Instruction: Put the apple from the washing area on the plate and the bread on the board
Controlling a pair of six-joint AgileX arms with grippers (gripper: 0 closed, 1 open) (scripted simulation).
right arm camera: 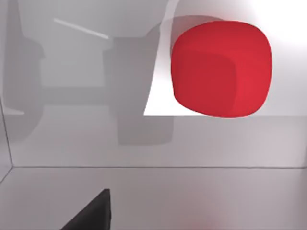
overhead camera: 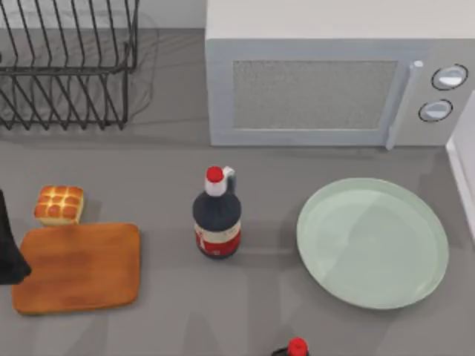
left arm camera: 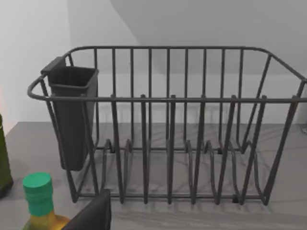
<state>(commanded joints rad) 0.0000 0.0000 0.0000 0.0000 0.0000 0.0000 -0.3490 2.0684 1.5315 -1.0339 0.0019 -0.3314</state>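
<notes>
Starting at the table's left, bread (overhead camera: 59, 205) sits just behind the board (overhead camera: 77, 268); the plate (overhead camera: 372, 242) lies bare at right. Right wrist camera faces the apple (right arm camera: 220, 68) in a pale basin (right arm camera: 144, 191). Finger spread: cannot tell. Descend centred over it.

On the tabletop (overhead camera: 282, 311), the bread (overhead camera: 59, 205) sits just behind the board (overhead camera: 77, 268) at left. A bottle (overhead camera: 217, 216) stands centre, the plate (overhead camera: 372, 242) right, a microwave (overhead camera: 334, 74) behind, a rack (overhead camera: 67, 63) back left.

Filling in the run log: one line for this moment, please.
red rounded apple: in pale basin, ungrasped | golden-brown bread: beside orange-brown wooden board, off it | pale green plate: bare
</notes>
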